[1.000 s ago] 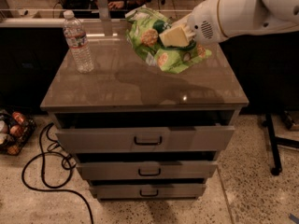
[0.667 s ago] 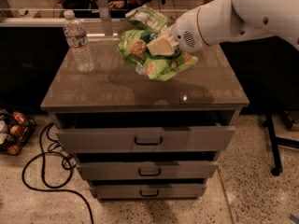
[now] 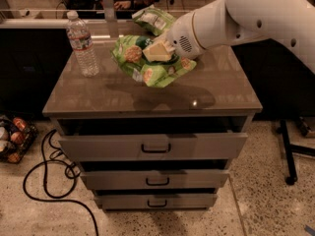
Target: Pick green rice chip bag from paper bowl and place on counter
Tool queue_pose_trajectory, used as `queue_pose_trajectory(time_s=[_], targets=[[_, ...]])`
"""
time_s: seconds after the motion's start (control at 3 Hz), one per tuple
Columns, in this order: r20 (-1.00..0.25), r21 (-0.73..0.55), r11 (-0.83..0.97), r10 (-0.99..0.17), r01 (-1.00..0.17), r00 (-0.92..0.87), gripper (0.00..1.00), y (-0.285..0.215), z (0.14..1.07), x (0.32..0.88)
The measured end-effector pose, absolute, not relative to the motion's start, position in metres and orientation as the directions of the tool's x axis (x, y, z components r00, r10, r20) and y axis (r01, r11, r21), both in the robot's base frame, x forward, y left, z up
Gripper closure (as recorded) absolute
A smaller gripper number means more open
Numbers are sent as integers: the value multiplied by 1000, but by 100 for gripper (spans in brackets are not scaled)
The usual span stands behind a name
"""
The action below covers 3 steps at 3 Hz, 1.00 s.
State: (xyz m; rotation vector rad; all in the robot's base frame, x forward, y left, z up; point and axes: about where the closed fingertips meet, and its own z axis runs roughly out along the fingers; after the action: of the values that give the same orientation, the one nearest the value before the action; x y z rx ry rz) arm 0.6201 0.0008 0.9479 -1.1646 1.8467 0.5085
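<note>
The green rice chip bag (image 3: 147, 65) is bright green with round tan rice-cake pictures. It hangs crumpled in the air above the middle-back of the counter (image 3: 206, 95), and its shadow falls on the top below. My gripper (image 3: 157, 51), at the end of the white arm reaching in from the upper right, is opening on the bag's upper middle. The paper bowl is not visible; it may be hidden behind the bag and arm.
A paler green bag (image 3: 154, 18) lies at the counter's back edge behind the gripper. A clear water bottle (image 3: 82, 44) stands at the back left. Three handled drawers (image 3: 155, 146) sit below, slightly open. Black cables (image 3: 47, 181) and a basket (image 3: 11, 139) lie on the floor to the left, and a black stand (image 3: 289, 151) is to the right.
The arm has carried the green rice chip bag to the left and a little lower over the counter. The water bottle has not moved.
</note>
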Motion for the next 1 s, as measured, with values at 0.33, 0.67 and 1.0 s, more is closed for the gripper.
queue_pose_trajectory(time_s=[0.33,0.67,1.0], targets=[[-836,-104,476,-517,-873,-183,57,3,948,619],[-836,-104,473,-518,-875,-181,35,5,947,619],[-835,-104,470,-519,-876,-180,12,6,947,618]])
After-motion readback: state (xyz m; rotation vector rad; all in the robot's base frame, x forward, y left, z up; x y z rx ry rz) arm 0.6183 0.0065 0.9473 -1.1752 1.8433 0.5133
